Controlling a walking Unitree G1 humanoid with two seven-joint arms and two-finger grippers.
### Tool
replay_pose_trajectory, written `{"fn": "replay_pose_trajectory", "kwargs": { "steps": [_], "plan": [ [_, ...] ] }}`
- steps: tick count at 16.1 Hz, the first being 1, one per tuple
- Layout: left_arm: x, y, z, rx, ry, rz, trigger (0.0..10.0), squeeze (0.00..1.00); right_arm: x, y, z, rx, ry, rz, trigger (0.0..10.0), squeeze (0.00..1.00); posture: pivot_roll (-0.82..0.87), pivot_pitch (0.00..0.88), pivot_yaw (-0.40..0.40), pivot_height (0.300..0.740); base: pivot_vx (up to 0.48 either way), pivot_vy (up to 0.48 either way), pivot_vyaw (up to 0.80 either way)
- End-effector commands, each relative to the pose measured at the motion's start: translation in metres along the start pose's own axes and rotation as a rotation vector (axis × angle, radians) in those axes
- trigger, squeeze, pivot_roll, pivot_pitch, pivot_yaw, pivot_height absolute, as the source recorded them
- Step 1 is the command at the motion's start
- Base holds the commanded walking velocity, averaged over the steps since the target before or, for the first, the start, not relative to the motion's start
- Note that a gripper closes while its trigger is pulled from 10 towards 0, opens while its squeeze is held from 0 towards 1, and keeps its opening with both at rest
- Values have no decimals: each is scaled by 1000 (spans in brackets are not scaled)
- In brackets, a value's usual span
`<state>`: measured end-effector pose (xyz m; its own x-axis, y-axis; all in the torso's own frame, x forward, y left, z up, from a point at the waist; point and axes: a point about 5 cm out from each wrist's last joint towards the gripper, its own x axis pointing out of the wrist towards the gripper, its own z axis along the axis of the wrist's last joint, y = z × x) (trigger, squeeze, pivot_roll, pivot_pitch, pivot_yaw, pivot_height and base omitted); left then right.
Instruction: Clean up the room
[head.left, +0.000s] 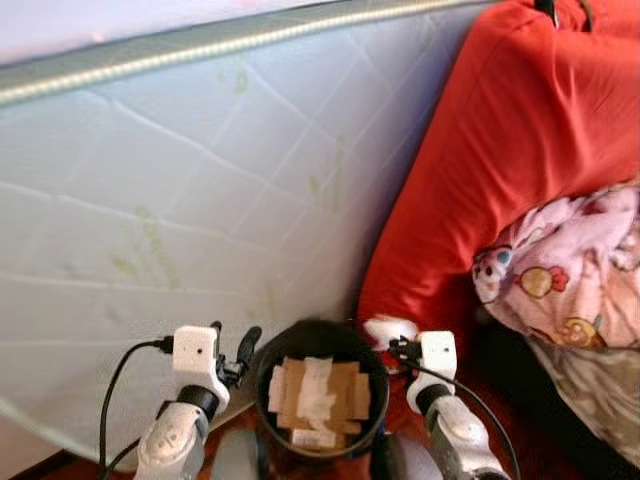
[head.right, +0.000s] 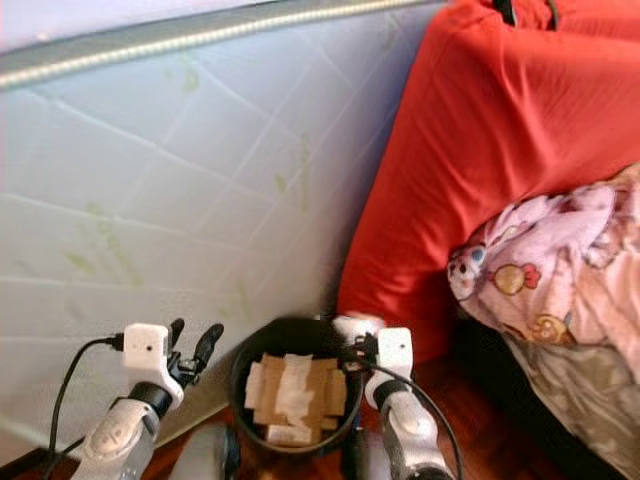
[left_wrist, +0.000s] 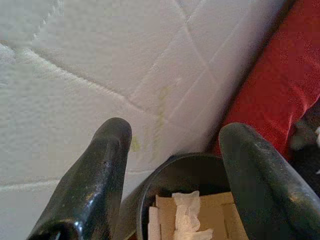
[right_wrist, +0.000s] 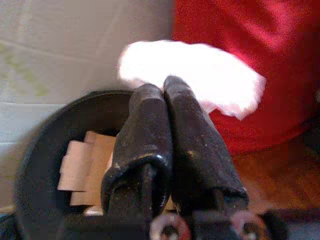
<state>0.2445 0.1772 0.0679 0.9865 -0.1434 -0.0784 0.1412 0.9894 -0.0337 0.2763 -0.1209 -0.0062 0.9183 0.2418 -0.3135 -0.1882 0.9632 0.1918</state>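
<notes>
Right pincer (right_wrist: 165, 92) — I see its two black fingers pressed together, clamped on a white tissue wad (right_wrist: 195, 75) that sticks out past the fingertips. In the head view the wad (head.left: 388, 328) sits at the tip of this pincer (head.left: 398, 345), just by the far-right rim of the black bin (head.left: 372, 368). The wad is not yet inside the bin.

The bin stands on the floor between my two arms, just below and to the left of the right pincer. It holds brown cardboard pieces (head.left: 345, 390) with crumpled white paper (head.left: 316, 388) lying on top of them.

Left pincer (head.left: 232, 345) — fingers spread apart, nothing between them. It hovers just left of the bin, near its rim but I cannot tell whether it touches. Through the left wrist camera the two fingers (left_wrist: 102, 170) frame the bin's rim (left_wrist: 150, 185) and the paper inside.

Beyond both pincers a pale quilted mattress (head.left: 180, 200) stands on edge — stitched seams, some faint greenish marks. To the right of the right pincer, a large red cushion (head.left: 500, 170) leans against the mattress; further right lies a pink printed blanket (head.left: 570, 260).
</notes>
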Motion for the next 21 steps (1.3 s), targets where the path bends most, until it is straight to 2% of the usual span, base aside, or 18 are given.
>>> {"fn": "replay_pose_trajectory", "kwargs": {
  "steps": [1, 3, 6, 10, 13, 16, 20, 21],
  "plan": [
    [-3, 4, -2, -4, 12, 20, 10000, 0, 1, 8, -3, 6, 20, 43, 10000, 0, 121, 96, -53, 584, 0, 0, 0],
    [-3, 2, 0, -4, 8, 10, 10000, 0, 4, 14, -6, -48, 87, 110, 10000, 0, 131, 109, -61, 584, 0, 0, 0],
    [3, 2, 10, 9, -20, 0, 10000, 0, 13, 10, 4, -44, 114, 60, 10000, 0, 145, 136, -77, 584, 0, 0, 0],
    [4, 8, 23, 37, -57, 31, 10000, 0, 32, 20, 37, -49, 60, 98, 10000, 0, 196, 186, -116, 584, 0, 0, 0],
    [-7, 6, 29, 27, -78, 58, 10000, 0, 44, 30, 59, -76, 45, 119, 10000, 0, 225, 241, -140, 584, 0, 0, 0],
    [-21, -3, 29, 12, -66, 69, 10000, 0, 46, 52, 51, -195, 149, 242, 10000, 0, 261, 288, -155, 584, 0, 0, 0],
    [-35, -7, 29, 4, -39, 83, 10000, 0, 41, 65, 36, -289, 246, 346, 10000, 0, 279, 328, -163, 584, 0, 0, 0],
    [-38, -8, 28, 1, -31, 84, 10000, 0, 40, 68, 31, -339, 270, 371, 10000, 0, 281, 336, -166, 584, 0, 0, 0]
  ]
}}
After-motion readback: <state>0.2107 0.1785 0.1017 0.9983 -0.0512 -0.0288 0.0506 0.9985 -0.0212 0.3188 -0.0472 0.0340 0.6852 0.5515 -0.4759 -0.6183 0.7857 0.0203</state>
